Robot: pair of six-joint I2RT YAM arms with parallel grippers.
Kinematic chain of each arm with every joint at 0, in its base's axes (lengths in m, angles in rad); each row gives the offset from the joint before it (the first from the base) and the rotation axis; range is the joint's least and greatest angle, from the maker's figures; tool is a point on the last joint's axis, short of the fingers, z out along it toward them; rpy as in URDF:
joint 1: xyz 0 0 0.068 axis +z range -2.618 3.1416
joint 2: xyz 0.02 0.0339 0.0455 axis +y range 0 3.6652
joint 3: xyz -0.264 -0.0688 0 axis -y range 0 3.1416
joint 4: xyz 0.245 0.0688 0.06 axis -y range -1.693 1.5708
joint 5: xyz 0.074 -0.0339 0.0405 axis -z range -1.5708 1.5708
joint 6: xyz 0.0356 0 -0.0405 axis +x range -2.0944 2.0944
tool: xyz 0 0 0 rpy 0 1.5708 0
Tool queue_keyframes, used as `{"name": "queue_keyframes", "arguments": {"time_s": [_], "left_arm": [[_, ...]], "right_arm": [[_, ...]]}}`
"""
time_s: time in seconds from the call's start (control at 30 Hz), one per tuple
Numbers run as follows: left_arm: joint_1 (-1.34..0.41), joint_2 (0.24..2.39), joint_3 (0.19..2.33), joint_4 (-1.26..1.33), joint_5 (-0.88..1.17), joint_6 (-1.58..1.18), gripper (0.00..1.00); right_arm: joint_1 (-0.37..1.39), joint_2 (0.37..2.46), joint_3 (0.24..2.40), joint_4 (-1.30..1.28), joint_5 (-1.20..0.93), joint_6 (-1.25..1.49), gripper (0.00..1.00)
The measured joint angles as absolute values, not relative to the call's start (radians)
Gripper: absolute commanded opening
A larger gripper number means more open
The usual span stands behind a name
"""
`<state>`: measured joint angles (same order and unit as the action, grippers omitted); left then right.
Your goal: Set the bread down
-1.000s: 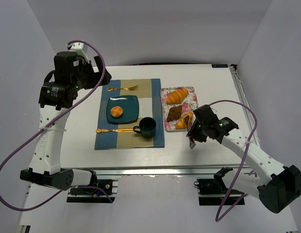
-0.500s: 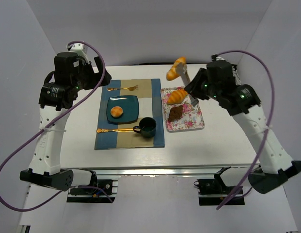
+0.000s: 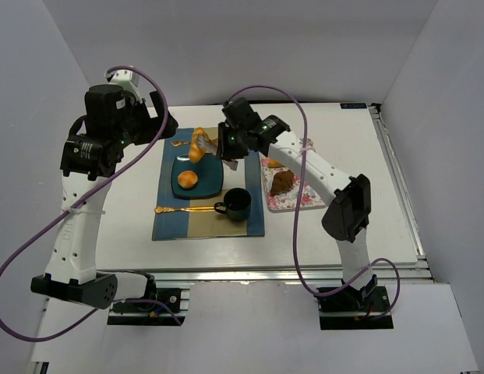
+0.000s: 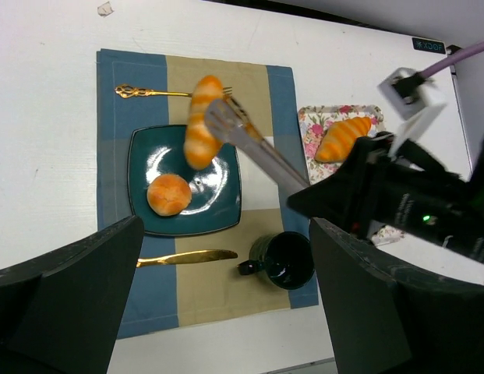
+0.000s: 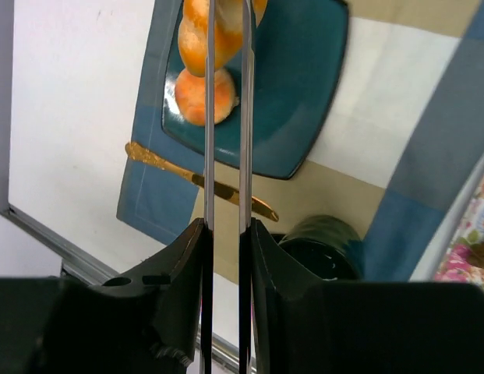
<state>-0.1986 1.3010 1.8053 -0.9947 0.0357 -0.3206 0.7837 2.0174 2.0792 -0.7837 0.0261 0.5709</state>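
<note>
over the teal plate [image 3: 210, 184], right gripper [image 5: 226, 226] clamped on tongs [image 4: 253, 145], bread [image 4: 196, 142] carried over from tray [image 3: 304, 196]

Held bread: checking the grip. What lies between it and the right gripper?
Tongs: the right gripper clamps them, their tips pinch the bread; right wrist view shows it.

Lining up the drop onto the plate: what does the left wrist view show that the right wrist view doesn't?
Left wrist only: the gold fork and the croissant on the floral tray. Right wrist only: the tongs as two separate arms, pinching the held roll from both sides. Both: the teal plate, the round bun, the knife and the mug.
</note>
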Motion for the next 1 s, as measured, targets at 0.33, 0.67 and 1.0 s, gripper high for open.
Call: {"name": "queue_keyframes", "arguments": {"time_s": [0.33,0.67,1.0], "left_arm": [[-0.199,1.3,1.804,-0.995,0.024,-0.315,0.98],[-0.199,1.298,1.79,-0.995,0.022,-0.315,0.98],[-0.199,1.297,1.788,-0.995,0.022,-0.315,0.98]], "right_arm": [[0.812,2.009,2.011,-0.818,0.025,0.532,0.22],[0.811,2.0,1.948,-0.841,-0.004,0.513,0.51],[0.814,1.996,1.949,-0.844,0.02,0.514,0.55]]}}
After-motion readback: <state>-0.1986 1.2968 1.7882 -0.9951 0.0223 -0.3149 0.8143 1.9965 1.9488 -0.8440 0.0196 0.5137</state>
